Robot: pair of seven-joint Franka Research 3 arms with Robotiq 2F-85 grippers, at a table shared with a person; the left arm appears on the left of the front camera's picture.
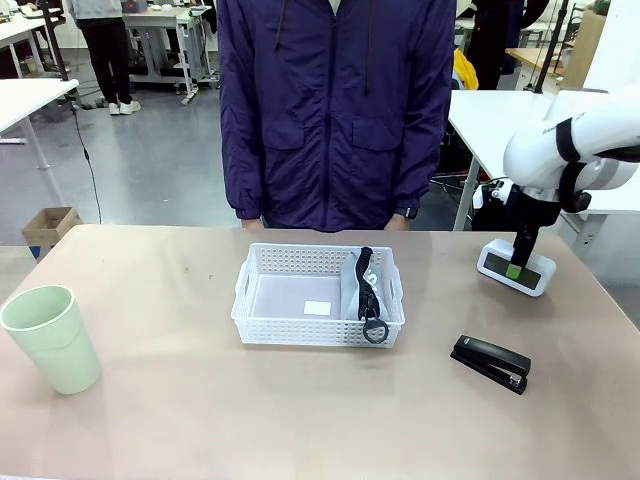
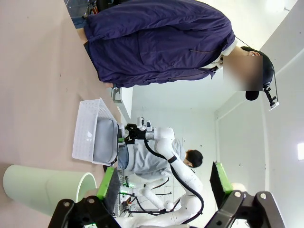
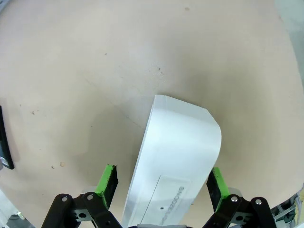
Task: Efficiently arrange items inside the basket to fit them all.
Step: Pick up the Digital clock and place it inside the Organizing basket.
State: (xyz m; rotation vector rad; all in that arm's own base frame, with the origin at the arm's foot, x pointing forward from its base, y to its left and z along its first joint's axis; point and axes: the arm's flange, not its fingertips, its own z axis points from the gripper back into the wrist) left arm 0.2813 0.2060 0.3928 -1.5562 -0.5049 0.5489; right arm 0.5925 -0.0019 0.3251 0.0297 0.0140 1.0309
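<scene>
The white lattice basket (image 1: 300, 312) stands mid-table with the grey pouch (image 1: 352, 290) and its black strap along the right side. A pale green cup (image 1: 52, 338) stands upright at the far left, and a black stapler (image 1: 490, 362) lies at the front right. At the back right my right gripper (image 1: 518, 262) reaches down onto the white box (image 1: 515, 270). In the right wrist view the gripper (image 3: 163, 183) is open, its green pads (image 3: 108, 179) on either side of the box (image 3: 178, 152). My left gripper (image 2: 164, 185) is open and holds nothing, off to the side of the cup (image 2: 42, 183).
A person in a dark blue jacket (image 1: 335, 110) stands at the table's far edge behind the basket, hands down at the sides. The stapler's end (image 3: 4, 142) shows at the left edge of the right wrist view. Bare tabletop lies between cup and basket.
</scene>
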